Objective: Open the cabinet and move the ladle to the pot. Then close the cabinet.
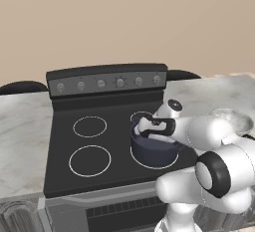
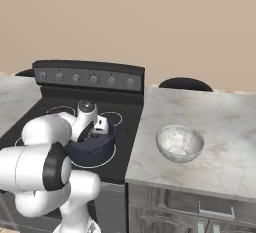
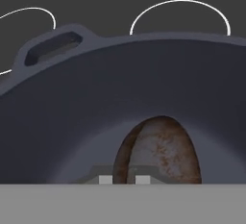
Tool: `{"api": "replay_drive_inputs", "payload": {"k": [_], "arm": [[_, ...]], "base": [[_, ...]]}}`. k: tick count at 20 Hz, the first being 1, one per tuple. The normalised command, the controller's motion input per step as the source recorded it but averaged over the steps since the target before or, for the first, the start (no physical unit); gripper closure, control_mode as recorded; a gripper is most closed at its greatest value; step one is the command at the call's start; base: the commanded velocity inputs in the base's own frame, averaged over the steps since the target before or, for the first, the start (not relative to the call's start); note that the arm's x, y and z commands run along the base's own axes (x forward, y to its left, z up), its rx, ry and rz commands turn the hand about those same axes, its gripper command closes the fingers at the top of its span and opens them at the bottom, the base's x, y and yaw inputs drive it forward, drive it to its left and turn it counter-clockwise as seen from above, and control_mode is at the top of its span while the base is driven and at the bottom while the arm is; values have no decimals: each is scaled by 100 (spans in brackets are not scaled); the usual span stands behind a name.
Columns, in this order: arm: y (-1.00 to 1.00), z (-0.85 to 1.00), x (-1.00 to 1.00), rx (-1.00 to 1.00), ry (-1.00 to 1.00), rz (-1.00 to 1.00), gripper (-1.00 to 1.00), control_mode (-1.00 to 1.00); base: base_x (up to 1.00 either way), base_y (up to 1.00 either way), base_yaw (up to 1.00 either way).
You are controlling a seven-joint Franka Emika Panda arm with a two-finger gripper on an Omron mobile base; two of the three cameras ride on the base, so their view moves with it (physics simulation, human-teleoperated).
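Ladle (image 3: 158,151) hangs bowl-down inside the pot (image 1: 152,149) on the stove, clamped in the closed pincer (image 1: 144,126). Released crooked, its handle could catch the rim and tip out.

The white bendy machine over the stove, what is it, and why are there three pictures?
It is a white robot arm with a pinching gripper. Two cameras ride behind it, left and right. The third sits on its hand, looking down into the round, deep, dark blue-grey pot on the black stove. The gripper is shut on a ladle with a brownish rounded bowl, hanging inside the pot. A shiny silver bowl sits on the marble counter.
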Motion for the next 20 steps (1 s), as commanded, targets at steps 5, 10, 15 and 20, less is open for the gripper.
{"api": "replay_drive_inputs", "payload": {"k": [5, 10, 15, 20], "arm": [[22, -7, 12, 0, 0, 0, -100, -100], [0, 0, -1, 0, 0, 0, -100, -100], [-2, 22, -12, 0, -1, 0, -100, -100], [-17, 98, -55, 0, -13, 0, -100, -100]], "base": [[0, 0, 0], [0, 0, 0], [0, 0, 0], [0, 0, 0]]}}
